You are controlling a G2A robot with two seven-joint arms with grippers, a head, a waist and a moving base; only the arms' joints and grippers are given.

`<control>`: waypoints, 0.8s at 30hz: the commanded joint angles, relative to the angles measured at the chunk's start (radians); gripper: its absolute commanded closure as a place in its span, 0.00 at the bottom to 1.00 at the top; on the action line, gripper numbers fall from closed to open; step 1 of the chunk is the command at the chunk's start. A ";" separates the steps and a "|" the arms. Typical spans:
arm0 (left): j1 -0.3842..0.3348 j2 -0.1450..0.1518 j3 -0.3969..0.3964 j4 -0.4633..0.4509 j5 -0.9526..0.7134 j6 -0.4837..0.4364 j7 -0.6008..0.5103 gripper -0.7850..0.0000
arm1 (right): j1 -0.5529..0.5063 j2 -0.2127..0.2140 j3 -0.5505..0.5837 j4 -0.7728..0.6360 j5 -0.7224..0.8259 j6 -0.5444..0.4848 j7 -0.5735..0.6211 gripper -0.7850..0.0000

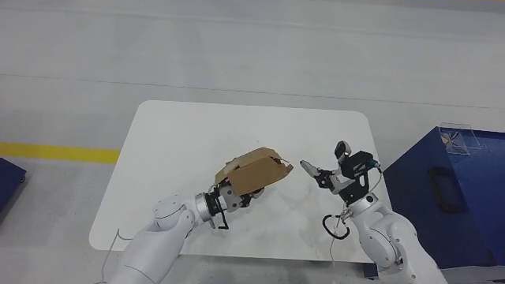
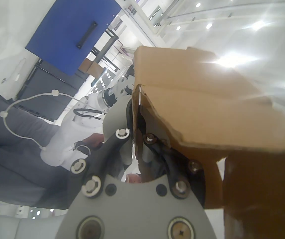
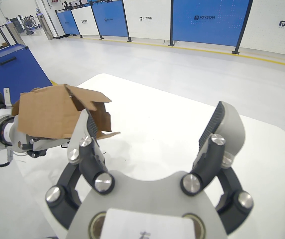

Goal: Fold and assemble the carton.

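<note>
My left jaws are clenched on the carton (image 1: 254,172), pinching one cardboard wall with one finger inside it and one outside. The brown carton (image 2: 207,105) is partly folded. It sticks out beyond those jaws, tilted and lifted off the white desk (image 1: 181,134), and its loose flaps point toward my right jaws. My right jaws are released, spread wide with nothing between the ribbed fingers (image 3: 228,123). They hang over the desk just beside the carton's free end (image 3: 47,111). From above a small gap separates them from the nearest flap, so they are close but not touching.
</note>
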 commanded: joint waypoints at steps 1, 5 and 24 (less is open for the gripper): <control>0.002 0.000 0.004 -0.002 0.020 -0.030 -0.017 1.00 | 0.006 0.000 -0.006 0.007 -0.021 0.005 0.013 0.00; 0.009 0.000 0.009 -0.013 0.048 -0.076 -0.048 1.00 | 0.013 -0.002 -0.027 0.022 -0.065 -0.001 0.024 0.00; 0.017 -0.007 0.007 -0.002 0.054 -0.148 -0.043 1.00 | 0.009 -0.007 -0.079 0.054 -0.075 -0.068 0.026 0.00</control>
